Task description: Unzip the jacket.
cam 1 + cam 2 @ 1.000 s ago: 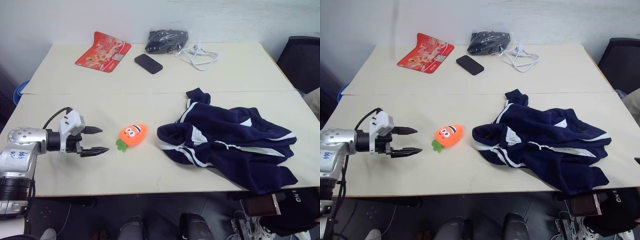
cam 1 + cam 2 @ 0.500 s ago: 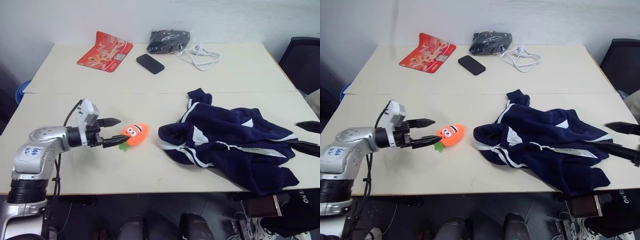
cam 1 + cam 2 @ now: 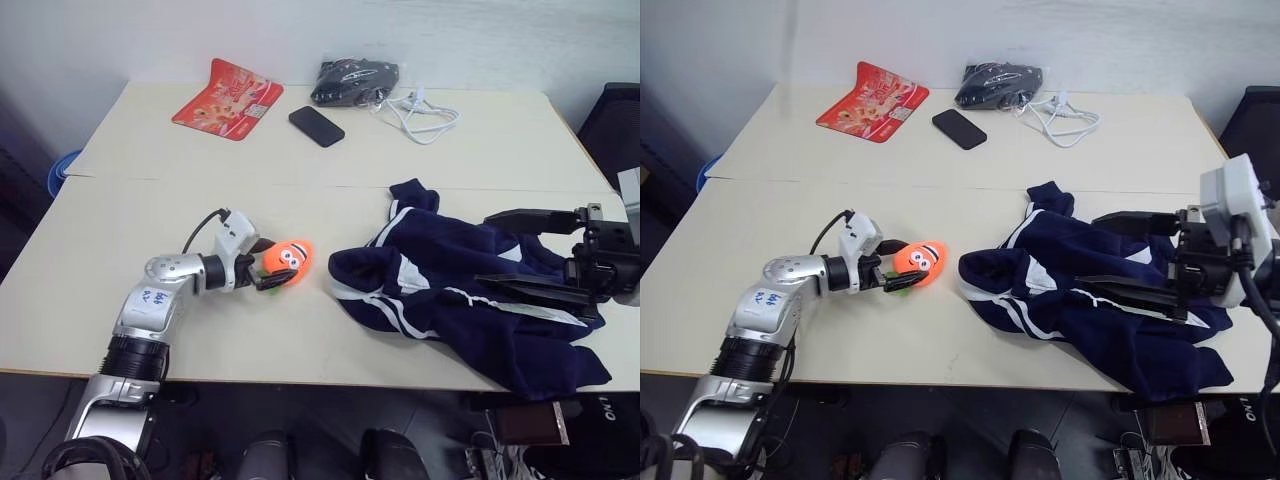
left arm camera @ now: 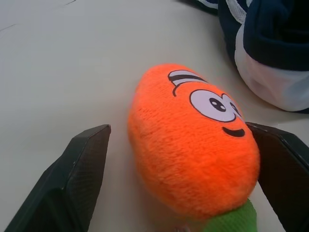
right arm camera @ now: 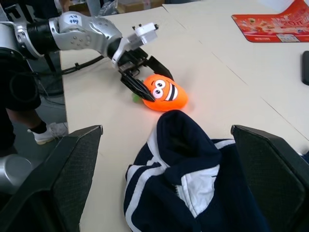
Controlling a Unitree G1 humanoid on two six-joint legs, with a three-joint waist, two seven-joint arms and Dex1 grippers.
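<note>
The crumpled navy-blue fabric jacket with white stripes (image 3: 470, 305) lies by the bench's (image 3: 150, 220) near right edge, still zipped. The left hand (image 3: 902, 272), wide open, straddles an orange plush carrot toy (image 3: 920, 263), likely to clear it; the right hand (image 3: 1118, 255) hovers over the jacket, open and empty

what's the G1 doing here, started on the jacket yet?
Not yet. The navy jacket lies crumpled and still closed on the table. The left tool is open with its fingers either side of an orange carrot plush that lies beside the jacket; it hasn't closed on it. The right tool is open and hovers over the jacket's right side, gripping nothing. A red packet, a phone, a black bundle and a white cable sit at the far side.
</note>
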